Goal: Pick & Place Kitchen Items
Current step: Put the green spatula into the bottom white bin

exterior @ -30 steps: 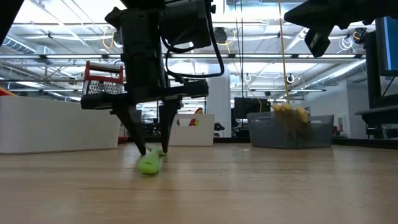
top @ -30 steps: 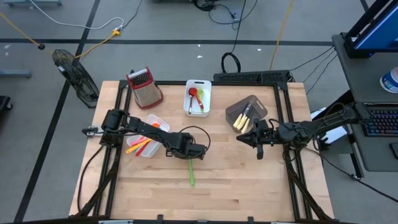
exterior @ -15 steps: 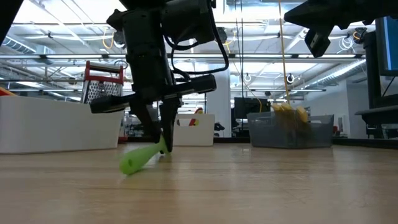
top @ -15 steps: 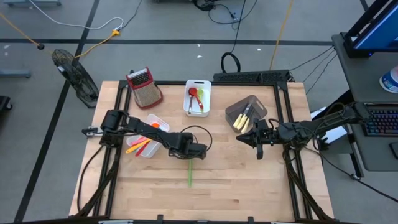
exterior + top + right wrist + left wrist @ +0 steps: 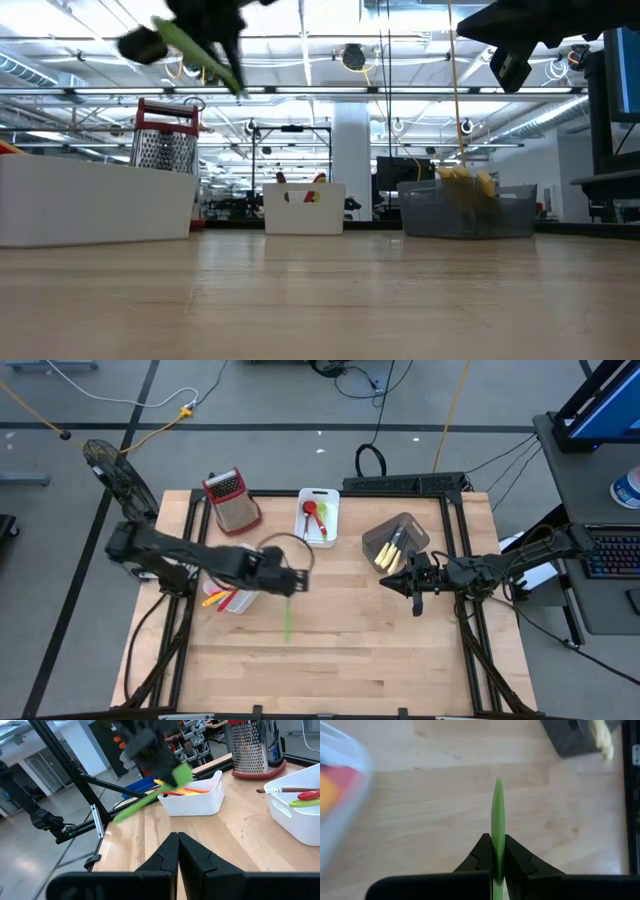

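The left gripper (image 5: 287, 586) is up off the table (image 5: 380, 660), its fingers (image 5: 482, 851) pinching a green utensil (image 5: 288, 618) by one end. From above, the utensil's free length points toward the table's near edge, just right of the left bin (image 5: 232, 603). In the low view it shows high in the air, tilted, well clear of the wood. The left wrist view looks straight along its thin edge, with the fingers closed tight on both sides.

The left bin sits at the left side of the table and holds yellow, orange and red utensils (image 5: 226, 595). At the far edge, near the middle, a white bin (image 5: 320, 517) holds a red spoon (image 5: 311, 510) and a green piece beside it. Right of it, a grey bin (image 5: 397, 536) holds cream-yellow utensils (image 5: 388, 553). A grater (image 5: 231, 500) with a red handle stands at the far left corner.

The right gripper (image 5: 414, 593) hangs over the right side of the table, just near of the grey bin, fingers pressed together with nothing between them.
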